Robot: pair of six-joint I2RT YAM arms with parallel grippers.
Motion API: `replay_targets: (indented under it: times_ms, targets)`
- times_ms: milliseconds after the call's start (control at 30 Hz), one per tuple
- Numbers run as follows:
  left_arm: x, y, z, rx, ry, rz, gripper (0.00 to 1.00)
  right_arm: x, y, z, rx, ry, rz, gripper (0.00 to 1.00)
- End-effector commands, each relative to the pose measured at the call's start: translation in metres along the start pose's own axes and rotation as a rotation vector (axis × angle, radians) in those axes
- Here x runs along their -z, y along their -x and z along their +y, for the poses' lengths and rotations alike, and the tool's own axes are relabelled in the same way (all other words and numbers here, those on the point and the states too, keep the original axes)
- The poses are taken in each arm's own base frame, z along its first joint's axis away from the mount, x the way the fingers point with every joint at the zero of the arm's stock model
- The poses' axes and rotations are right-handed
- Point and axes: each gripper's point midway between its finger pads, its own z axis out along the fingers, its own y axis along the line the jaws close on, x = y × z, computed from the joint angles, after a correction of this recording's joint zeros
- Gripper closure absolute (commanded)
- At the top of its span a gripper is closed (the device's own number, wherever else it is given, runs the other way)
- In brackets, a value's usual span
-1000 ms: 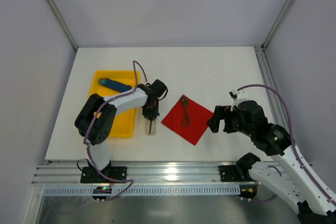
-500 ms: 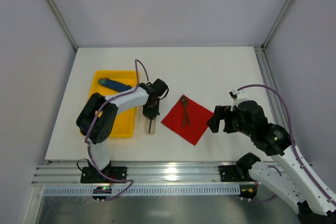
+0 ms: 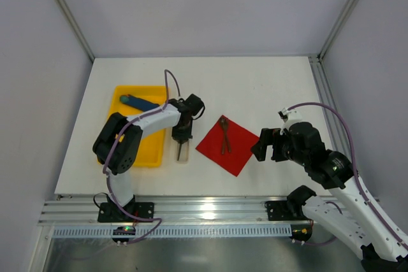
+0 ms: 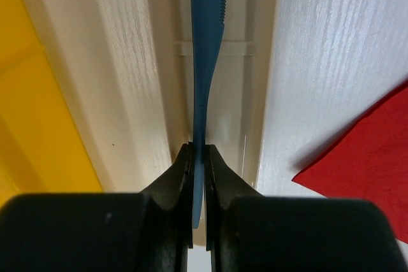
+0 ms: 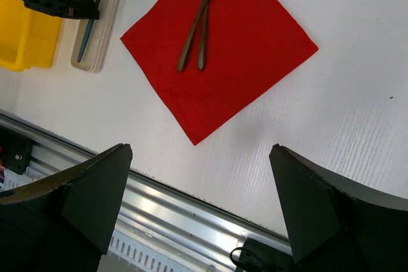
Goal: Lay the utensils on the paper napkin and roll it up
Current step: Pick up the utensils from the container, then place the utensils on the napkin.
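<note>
The red paper napkin (image 3: 237, 150) (image 5: 236, 62) lies flat on the white table, one corner toward the near edge. Two slim brown wooden utensils (image 3: 224, 136) (image 5: 199, 17) rest crossed on its far half. My left gripper (image 3: 182, 139) (image 4: 199, 157), left of the napkin, is shut on the handle end of a thin blue knife (image 4: 207, 42) over a narrow beige tray (image 3: 183, 156) (image 4: 233, 93). My right gripper (image 3: 258, 147) (image 5: 201, 151) hovers open and empty at the napkin's right corner.
A yellow tray (image 3: 150, 148) (image 4: 38, 132) stands left of the beige tray. It holds a blue stick with a teal end (image 3: 139, 102). The aluminium rail (image 5: 191, 214) runs along the table's near edge. A corner of the napkin (image 4: 376, 151) shows right of the left gripper.
The left gripper's jaws have closed onto the blue knife and the wrist has shifted slightly toward the far side. The right arm, napkin and wooden utensils have not moved.
</note>
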Motion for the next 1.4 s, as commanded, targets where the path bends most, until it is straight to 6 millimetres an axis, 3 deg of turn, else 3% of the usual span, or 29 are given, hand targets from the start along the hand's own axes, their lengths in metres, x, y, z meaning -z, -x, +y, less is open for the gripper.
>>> replay_targets:
  times_ms: [0,367,567,733,867,1100,1367]
  targets:
    - [0.010,0.014,0.001,-0.002,0.011,-0.029,1.00,0.003,0.009,0.004,-0.003,0.011,-0.029,0.00]
    - [0.038,0.031,-0.001,0.033,0.008,-0.060,1.00,0.003,0.010,0.004,0.001,0.009,-0.030,0.00]
    - [0.062,0.045,-0.013,0.106,-0.062,-0.102,1.00,0.003,0.010,0.005,-0.002,0.012,-0.034,0.00]
    - [0.074,0.055,-0.053,0.191,-0.197,-0.126,1.00,0.000,0.010,0.005,-0.005,0.013,-0.035,0.00]
    - [0.073,0.053,-0.097,0.206,-0.256,-0.125,1.00,-0.001,0.009,0.004,-0.005,0.012,-0.034,0.00]
    - [0.073,0.062,-0.154,0.204,-0.322,-0.154,1.00,0.003,0.011,0.005,0.005,0.019,-0.046,0.00]
    - [0.056,0.064,-0.176,0.218,-0.350,-0.144,1.00,0.005,0.009,0.010,0.006,0.052,-0.040,0.00]
